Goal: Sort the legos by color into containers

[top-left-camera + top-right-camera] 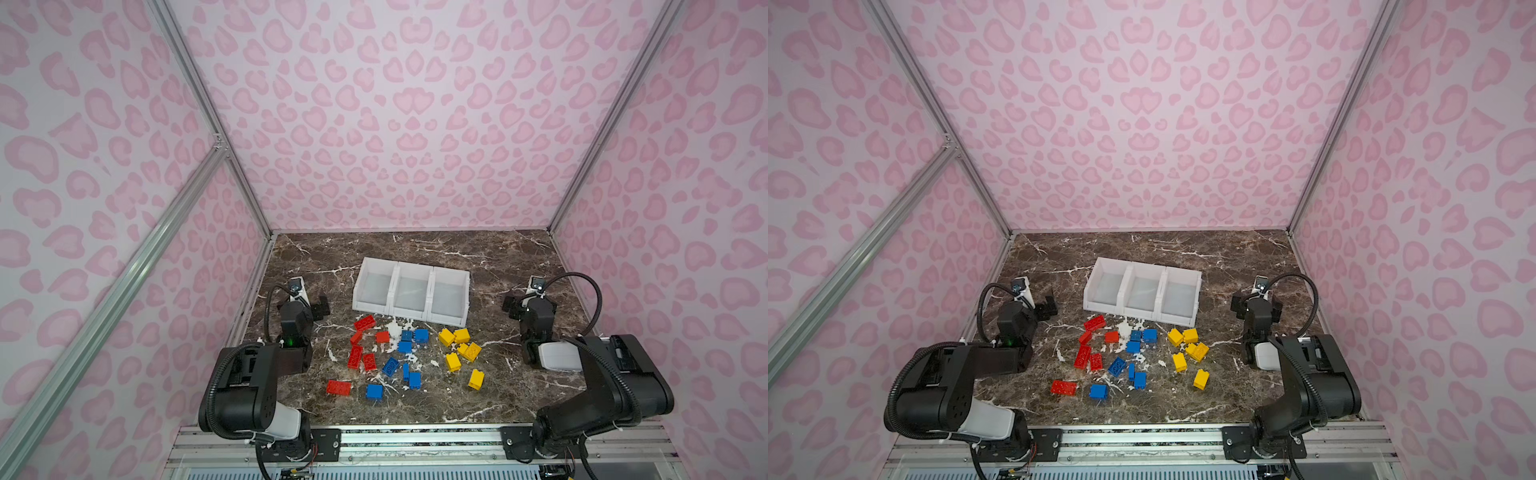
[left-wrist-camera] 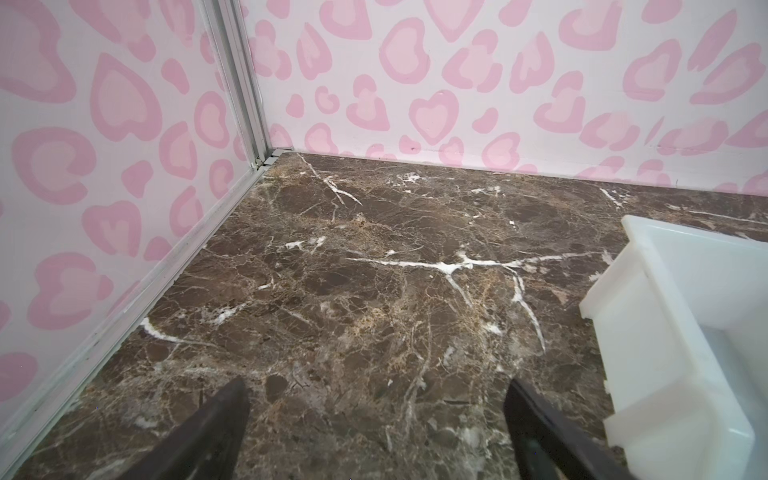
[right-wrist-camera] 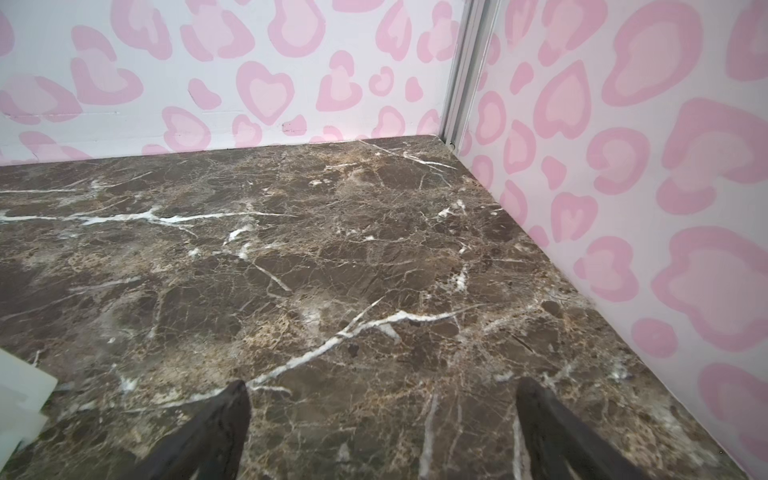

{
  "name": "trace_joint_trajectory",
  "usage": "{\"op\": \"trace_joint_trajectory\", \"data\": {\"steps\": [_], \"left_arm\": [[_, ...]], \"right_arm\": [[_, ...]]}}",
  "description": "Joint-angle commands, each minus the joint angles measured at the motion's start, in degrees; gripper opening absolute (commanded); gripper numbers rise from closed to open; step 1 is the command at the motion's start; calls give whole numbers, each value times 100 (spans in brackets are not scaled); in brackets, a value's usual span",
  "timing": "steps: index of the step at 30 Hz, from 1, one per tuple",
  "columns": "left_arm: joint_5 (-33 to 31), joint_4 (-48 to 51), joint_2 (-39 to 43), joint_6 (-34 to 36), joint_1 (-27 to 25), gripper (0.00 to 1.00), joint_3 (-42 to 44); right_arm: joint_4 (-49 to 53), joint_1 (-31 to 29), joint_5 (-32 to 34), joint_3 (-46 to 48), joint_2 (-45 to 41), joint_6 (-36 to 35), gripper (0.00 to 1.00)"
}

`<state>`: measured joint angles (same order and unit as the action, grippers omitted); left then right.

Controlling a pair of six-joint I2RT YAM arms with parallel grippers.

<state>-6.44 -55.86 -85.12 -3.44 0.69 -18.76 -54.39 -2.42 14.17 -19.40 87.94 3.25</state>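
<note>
- The desk (image 1: pixel 457 399) has a dark brown, marble-patterned surface and is enclosed by walls (image 1: pixel 395 124) printed with pink hearts.
- The containers (image 1: pixel 374 308) are three white open-top bins joined in a row. They stand at 12 o'clock of the brick pile, with their lower front lips facing 6 o'clock.
- The red legos (image 1: pixel 356 356) lie on the desk at the 9 o'clock side of the pile, just before the 9 o'clock bin. One oblong red brick (image 1: pixel 338 387) lies apart from them at 7 o'clock.
- The blue legos (image 1: pixel 405 347) occupy the middle of the pile, between red and yellow. A square blue brick (image 1: pixel 374 392) sits nearest the 6 o'clock edge, near the oblong red brick.
- The yellow legos (image 1: pixel 453 361) are at the 3 o'clock side of the pile. A single yellow brick (image 1: pixel 476 379) stands apart at 5 o'clock.
- Every brick seen lies on the desk, outside the containers.
- The left hand (image 2: pixel 376 384) has its jaws spread wide and grips nothing, with only desk surface between the fingers. It is at 9 o'clock of the containers, near them but apart. The end container (image 2: pixel 665 311) shows at the edge of the left wrist view.
- The right hand (image 3: pixel 382 382) also has its jaws spread wide and grips nothing. It is at 3 o'clock of the containers, apart from them, low over the desk.
</note>
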Motion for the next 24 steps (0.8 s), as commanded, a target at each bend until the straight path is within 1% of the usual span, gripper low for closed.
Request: {"op": "trace_joint_trajectory", "data": {"steps": [1,24], "left_arm": [[18,-144,37,37,-9,97,14],[64,-56,0,20,10,97,-48]], "right_arm": [[-90,-4,85,-2,3,-26,100],[-53,-3,85,-38,31,-8,100]]}}
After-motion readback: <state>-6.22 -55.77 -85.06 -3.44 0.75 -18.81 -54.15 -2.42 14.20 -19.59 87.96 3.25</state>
